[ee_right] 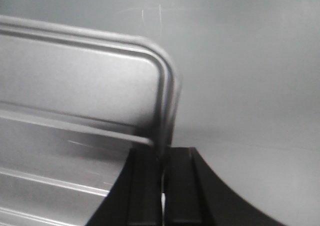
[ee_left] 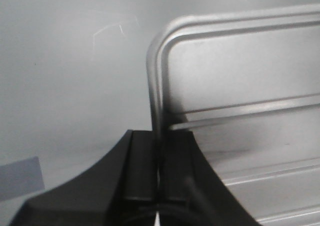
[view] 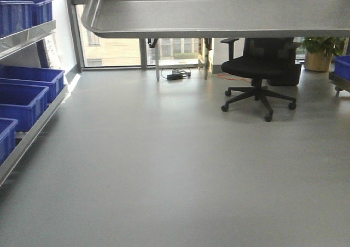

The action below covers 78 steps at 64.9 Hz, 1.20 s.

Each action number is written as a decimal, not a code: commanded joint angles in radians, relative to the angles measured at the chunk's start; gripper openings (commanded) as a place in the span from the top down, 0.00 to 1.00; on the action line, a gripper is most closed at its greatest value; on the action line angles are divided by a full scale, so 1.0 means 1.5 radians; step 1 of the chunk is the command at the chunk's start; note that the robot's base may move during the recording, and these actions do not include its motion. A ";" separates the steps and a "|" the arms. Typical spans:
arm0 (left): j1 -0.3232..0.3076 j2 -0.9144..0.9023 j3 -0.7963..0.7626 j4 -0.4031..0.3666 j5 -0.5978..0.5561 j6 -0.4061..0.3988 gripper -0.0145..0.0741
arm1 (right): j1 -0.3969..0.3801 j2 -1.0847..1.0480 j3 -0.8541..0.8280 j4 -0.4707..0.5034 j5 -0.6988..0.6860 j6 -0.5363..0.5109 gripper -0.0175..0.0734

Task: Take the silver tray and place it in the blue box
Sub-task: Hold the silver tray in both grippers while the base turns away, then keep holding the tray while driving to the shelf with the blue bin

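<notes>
You held the silver tray (view: 219, 12) aloft above the grey floor (view: 164, 176), your left gripper (ee_left: 161, 186) pinched tight on one end's rim and your right gripper (ee_right: 164, 186) pinched on the opposite rim; blue crates (view: 24, 102) sat at the left.

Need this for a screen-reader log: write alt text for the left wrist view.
The left claw is shut on the rolled rim of the silver tray, beside a rounded corner. Its base shows raised ridges; grey floor lies behind.
</notes>
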 commanded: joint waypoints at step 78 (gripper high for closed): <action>-0.001 -0.021 -0.017 0.010 0.065 0.018 0.95 | -0.002 -0.017 -0.028 -0.040 -0.022 -0.010 0.75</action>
